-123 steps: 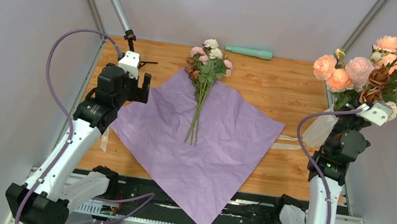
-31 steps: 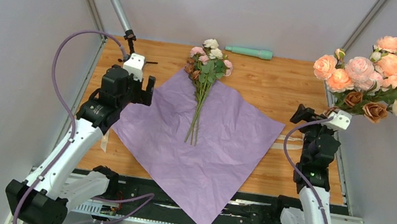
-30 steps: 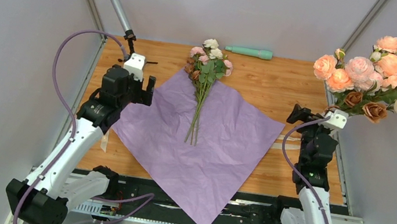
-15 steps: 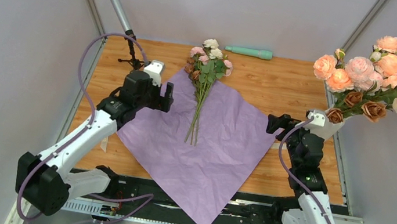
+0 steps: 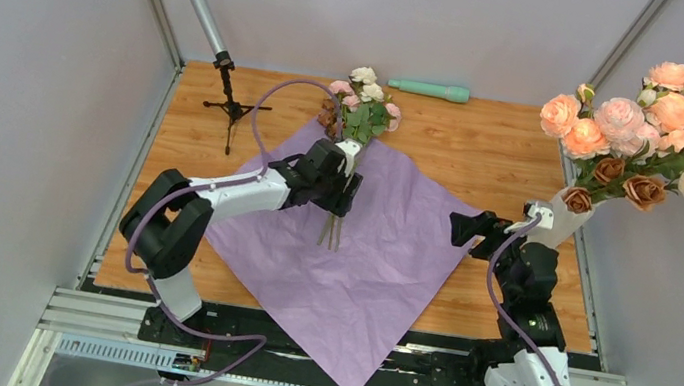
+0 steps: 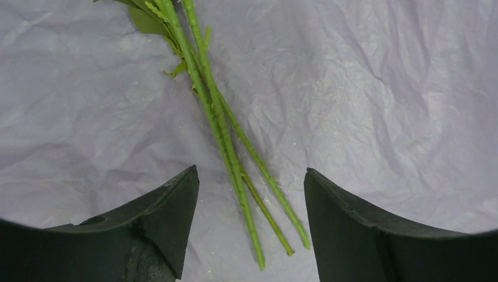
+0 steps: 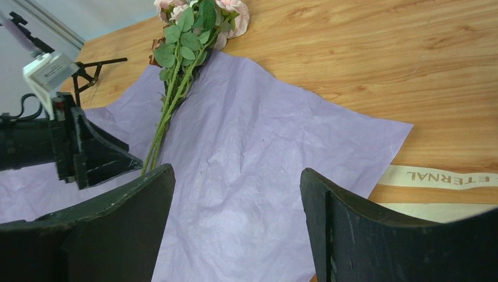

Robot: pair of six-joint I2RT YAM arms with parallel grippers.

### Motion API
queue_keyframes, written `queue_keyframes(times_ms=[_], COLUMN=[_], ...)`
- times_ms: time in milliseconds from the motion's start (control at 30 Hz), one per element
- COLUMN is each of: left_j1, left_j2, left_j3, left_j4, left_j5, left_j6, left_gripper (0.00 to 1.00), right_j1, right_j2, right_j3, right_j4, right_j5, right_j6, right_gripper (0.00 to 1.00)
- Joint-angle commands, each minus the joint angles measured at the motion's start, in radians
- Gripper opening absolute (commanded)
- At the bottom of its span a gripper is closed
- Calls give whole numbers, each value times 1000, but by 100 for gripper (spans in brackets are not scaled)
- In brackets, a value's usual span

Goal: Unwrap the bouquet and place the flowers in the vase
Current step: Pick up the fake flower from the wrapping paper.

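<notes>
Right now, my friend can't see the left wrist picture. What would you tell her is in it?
Thin green flower stems lie on crinkled lilac paper. The left gripper hangs open, one dark finger on either side of the stems, not touching them.

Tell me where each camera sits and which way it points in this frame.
Top external: above and behind the bases, looking down on the table; both arms show.
Left wrist: on the left gripper, facing down at the stems on the paper; its fingers show.
Right wrist: on the right gripper, facing across the table toward the flowers; its fingers show, and the left gripper.
Shared: all three see stems on paper.
</notes>
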Motion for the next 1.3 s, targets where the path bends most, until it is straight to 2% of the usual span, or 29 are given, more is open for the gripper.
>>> queue_keyframes(times_ms=[0,300,733,1000,1133,1267], left_j1=[-19,-29,-37,-46,-49,-49], left_j2=[57,116,154,158,147,131], left_j3=[83,97,104,101,102,107], left_j4=[-42,-74,-60,-62,-69,-79], left_j5=[-68,-142,-106,-125,-120,-119], left_j6=[46,49,36,39,34,23], left_gripper=[71,47,38,27,18,16], right_j1=[5,6,6,5,4,6], right_j2=[-45,-45,-9,-2,-2,-1], right_j3=[-34,-49,-60,-74,-77,-79], right_j4=[-20,-43,-38,-35,-35,-34], right_j5=[-24,-24,-14,-13,-13,-13], right_j6=[42,34,35,36,40,41], right_gripper=[79,80,81,81,81,81])
